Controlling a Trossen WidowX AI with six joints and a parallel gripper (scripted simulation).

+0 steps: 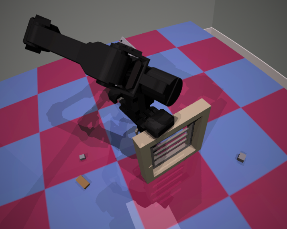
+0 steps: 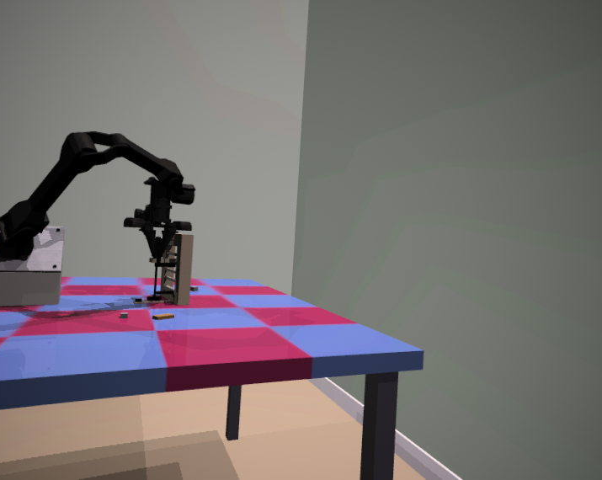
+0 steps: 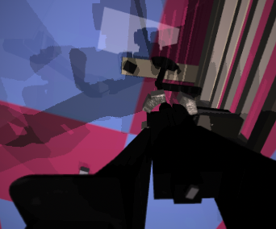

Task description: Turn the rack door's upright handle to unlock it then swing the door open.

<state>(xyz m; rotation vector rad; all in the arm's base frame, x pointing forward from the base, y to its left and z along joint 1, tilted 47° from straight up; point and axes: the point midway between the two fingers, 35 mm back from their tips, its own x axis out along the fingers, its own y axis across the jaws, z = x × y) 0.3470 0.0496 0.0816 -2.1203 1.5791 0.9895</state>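
- Upright black handle (image 2: 158,242) (image 3: 183,185), blocky at its top, stands at the arm's side of the barred grey rack door (image 1: 173,141) (image 2: 170,271), directly beneath the wrist.
- That door sits shut inside a thick beige rectangular frame (image 1: 192,111) (image 2: 184,269), upright on the blue-and-crimson checkered table (image 1: 261,81) (image 2: 342,346) (image 3: 10,81).
- Black parallel-jaw gripper (image 1: 139,128) (image 2: 157,255) (image 3: 171,133) points straight down, its fingers drawn well in, a fair way from fully open, and clamped on the top of the handle, one to each side.
- From where I stand, the black six-joint arm (image 1: 96,59) (image 2: 104,149) arches over from a pale box-shaped pedestal (image 2: 22,289).
- Down on the checks, a flat orange block (image 1: 82,181) (image 2: 162,316) lies near a small grey cube (image 1: 82,156) (image 2: 124,315) (image 3: 84,171), the two apart.
- Another small grey block (image 1: 241,156) (image 2: 194,288) rests across on the far side of the frame, well apart from it.
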